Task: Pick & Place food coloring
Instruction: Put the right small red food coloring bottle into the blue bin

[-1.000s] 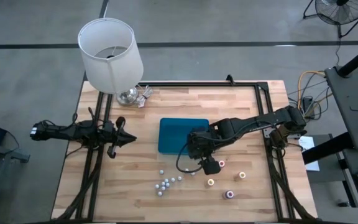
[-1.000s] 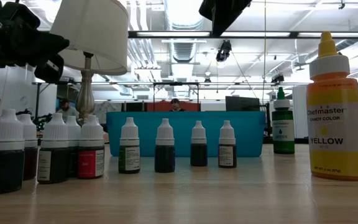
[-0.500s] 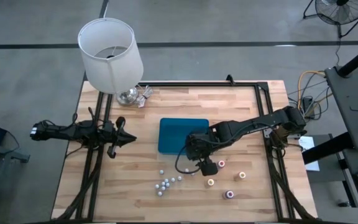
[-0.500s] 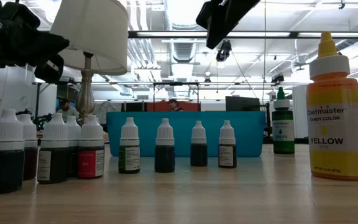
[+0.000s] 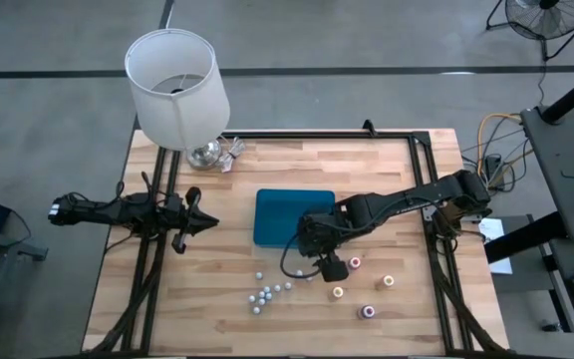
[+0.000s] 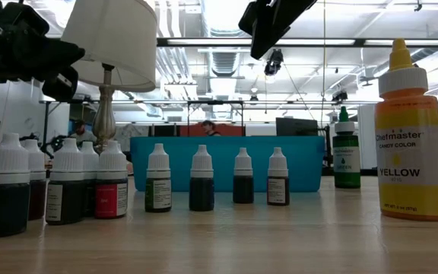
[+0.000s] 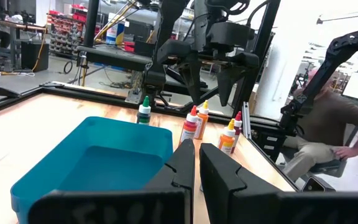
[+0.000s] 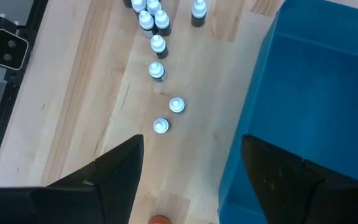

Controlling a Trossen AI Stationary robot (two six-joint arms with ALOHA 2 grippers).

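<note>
My right gripper [image 5: 319, 261] partly open, empty, above table just beside blue tray [image 5: 277, 216], white-capped food coloring bottles [image 5: 265, 293] standing nearby, left gripper [image 5: 203, 223] pinched closed, parked at table's left edge.

A robotics lab or workshop: exposed ducts [image 6: 226, 57] and strip lights are running overhead, equipment shelves [image 7: 61, 28] are lining the far wall, and a person [image 7: 328, 134] is sitting near the rig.

Wooden table [image 5: 297, 165] with lamp [image 5: 177, 90], blue tray [image 5: 277, 214], scattered food coloring bottles [image 5: 267, 293].
</note>
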